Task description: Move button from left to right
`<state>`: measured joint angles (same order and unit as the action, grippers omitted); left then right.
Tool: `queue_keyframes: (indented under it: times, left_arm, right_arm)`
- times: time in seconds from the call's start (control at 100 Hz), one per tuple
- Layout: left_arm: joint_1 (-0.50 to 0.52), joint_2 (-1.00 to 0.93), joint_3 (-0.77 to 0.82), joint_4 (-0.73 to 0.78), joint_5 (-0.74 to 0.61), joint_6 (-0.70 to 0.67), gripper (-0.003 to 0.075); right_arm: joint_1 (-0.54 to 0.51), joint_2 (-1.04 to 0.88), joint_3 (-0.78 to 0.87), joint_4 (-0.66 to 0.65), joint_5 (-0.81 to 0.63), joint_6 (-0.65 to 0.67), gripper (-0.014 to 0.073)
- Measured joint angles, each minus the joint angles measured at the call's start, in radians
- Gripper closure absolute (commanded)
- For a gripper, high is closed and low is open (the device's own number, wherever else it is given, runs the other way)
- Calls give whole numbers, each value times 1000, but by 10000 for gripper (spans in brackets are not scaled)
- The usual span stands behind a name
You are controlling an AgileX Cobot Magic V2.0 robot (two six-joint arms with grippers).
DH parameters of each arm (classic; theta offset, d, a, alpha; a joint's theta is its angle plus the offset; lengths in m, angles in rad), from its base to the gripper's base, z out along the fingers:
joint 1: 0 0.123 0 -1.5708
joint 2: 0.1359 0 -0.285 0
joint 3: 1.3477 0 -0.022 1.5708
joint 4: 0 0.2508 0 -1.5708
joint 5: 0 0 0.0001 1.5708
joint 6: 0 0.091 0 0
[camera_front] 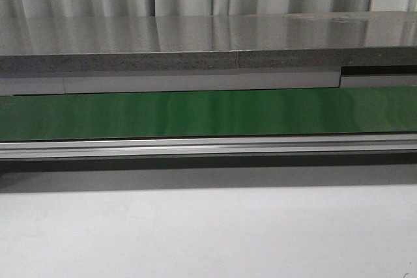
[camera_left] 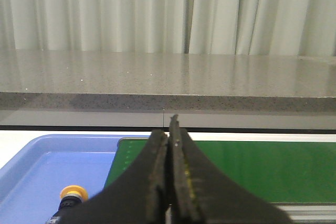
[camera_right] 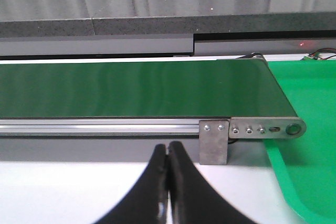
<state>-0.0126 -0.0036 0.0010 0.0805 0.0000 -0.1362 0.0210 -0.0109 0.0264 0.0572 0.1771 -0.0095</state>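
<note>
Black and pressed together with nothing between them, the left pincer's (camera_left: 168, 182) fingers point level, high over the table and well short of the button (camera_left: 72, 194), which sits in the blue tray (camera_left: 31, 166). Its orange cap points up; the dark body is mostly cut off, so its long axis cannot be judged. The left arm is plainly the nearer. The right pincer (camera_right: 167, 182) is likewise closed and empty, near the belt's end (camera_right: 262, 98). The green belt (camera_front: 208, 114) lies bare between them, with the green tray (camera_right: 310, 129) beyond.
</note>
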Motion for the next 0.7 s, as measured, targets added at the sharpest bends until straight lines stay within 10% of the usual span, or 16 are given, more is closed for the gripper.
queue_keyframes:
  times: [0.7]
  left_arm:
    - [0,24,-36,-32,145,0,741]
  right_arm:
    - [0,0,0,0,0,0,660]
